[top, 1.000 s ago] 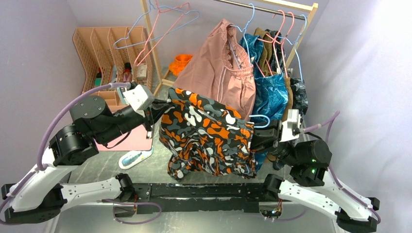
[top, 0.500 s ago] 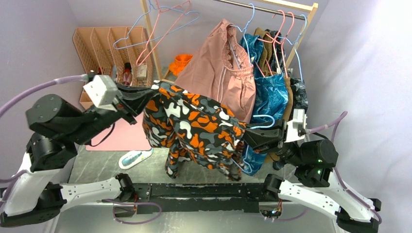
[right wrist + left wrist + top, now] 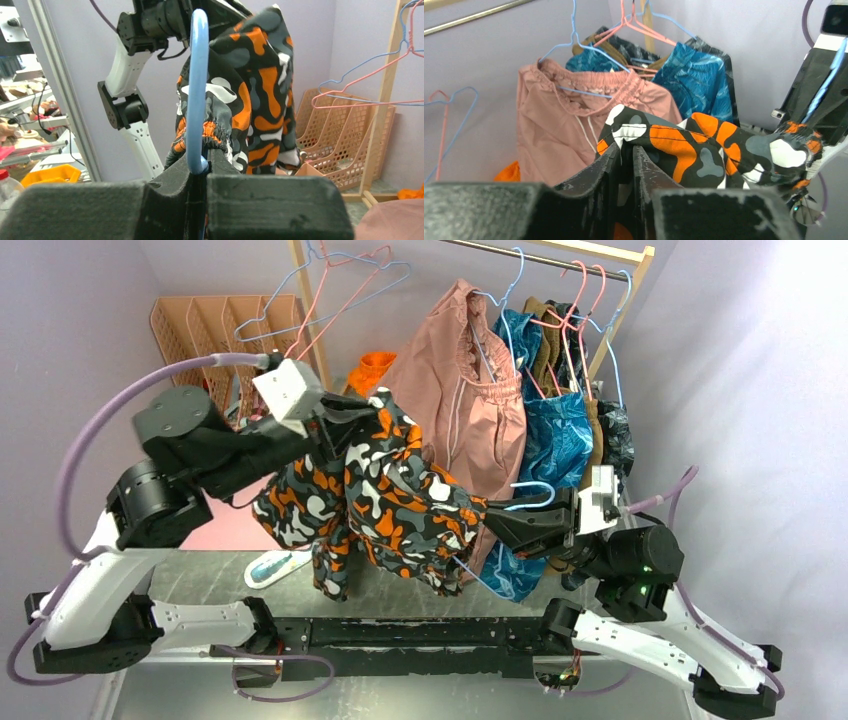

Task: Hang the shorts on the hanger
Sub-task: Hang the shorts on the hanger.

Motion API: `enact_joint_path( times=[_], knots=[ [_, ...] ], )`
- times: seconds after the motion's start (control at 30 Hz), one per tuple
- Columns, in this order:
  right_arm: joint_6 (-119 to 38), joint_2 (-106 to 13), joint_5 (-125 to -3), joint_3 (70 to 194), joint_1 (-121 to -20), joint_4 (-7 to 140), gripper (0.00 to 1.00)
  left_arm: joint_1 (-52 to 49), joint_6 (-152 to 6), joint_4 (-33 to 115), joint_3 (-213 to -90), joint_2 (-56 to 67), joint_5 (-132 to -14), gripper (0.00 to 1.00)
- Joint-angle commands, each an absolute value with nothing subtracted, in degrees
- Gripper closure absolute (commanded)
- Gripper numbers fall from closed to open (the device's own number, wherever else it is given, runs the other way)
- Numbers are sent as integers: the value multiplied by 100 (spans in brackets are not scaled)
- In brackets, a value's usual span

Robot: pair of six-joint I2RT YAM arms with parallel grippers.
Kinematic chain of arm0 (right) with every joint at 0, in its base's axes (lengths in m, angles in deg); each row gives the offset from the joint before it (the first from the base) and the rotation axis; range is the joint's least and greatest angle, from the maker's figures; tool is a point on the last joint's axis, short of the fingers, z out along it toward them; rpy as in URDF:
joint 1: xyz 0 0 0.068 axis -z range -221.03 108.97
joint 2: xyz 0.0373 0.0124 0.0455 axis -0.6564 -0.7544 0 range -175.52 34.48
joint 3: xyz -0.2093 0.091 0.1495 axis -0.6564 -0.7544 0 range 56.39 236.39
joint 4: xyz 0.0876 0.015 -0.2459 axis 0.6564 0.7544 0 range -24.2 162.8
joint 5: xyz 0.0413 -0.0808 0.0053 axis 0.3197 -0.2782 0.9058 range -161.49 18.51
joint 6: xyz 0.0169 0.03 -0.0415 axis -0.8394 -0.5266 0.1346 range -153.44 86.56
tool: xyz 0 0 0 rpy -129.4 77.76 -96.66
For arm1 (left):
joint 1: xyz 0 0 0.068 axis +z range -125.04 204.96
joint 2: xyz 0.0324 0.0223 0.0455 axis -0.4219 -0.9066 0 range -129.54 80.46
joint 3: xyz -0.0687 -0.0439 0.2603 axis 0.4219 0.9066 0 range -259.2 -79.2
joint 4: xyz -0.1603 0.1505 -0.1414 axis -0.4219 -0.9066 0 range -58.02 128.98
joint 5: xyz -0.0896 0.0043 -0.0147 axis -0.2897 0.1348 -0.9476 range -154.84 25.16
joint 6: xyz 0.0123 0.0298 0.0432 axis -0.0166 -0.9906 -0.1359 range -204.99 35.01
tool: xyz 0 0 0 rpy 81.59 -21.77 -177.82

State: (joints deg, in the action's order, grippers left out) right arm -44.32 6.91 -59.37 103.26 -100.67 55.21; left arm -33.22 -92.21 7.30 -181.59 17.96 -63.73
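From above, you are holding the shorts (image 3: pixel 385 495) aloft between both arms, your left gripper (image 3: pixel 335 427) pinching one edge. Left wrist: it is clamping the patterned fabric. Right wrist: your right gripper (image 3: pixel 199 167) is squeezing the hanger (image 3: pixel 198 75), with the shorts hanging just beside it.

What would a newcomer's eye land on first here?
The camouflage shorts hang mid-air at centre, stretched between both arms. The left tool is shut on their fabric, the right tool on the blue hanger. Behind, a pink garment hangs from the rail.
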Motion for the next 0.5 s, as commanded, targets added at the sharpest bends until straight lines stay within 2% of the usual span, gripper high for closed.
enact_joint_path(
  times=[0.0, 0.07, 0.1, 0.13, 0.33, 0.47],
  knots=[
    [-4706, 931, -5979, 10122, -10086, 4492, 100, -3288, -9316, 436, -18278, 1813, -6221, 59],
    [-4717, 1004, -6132, 10065, -10085, 4395, 100, -3288, -9280, 455, -18183, 1931, -6070, 22],
    [-4697, 1030, -6214, 10054, -10081, 4392, 100, -3292, -9261, 460, -18118, 2019, -6006, 7],
    [-4667, 1059, -6299, 10040, -10087, 4414, 100, -3292, -9249, 461, -18045, 2124, -5926, 0],
    [-4394, 1163, -6631, 10097, -10083, 4873, 100, -3288, -9265, 438, -17693, 2947, -5380, 0],
    [-4343, 1146, -6707, 10068, -10081, 5017, 100, -3288, -9365, 455, -17963, 3162, -5567, 0]
  ],
)
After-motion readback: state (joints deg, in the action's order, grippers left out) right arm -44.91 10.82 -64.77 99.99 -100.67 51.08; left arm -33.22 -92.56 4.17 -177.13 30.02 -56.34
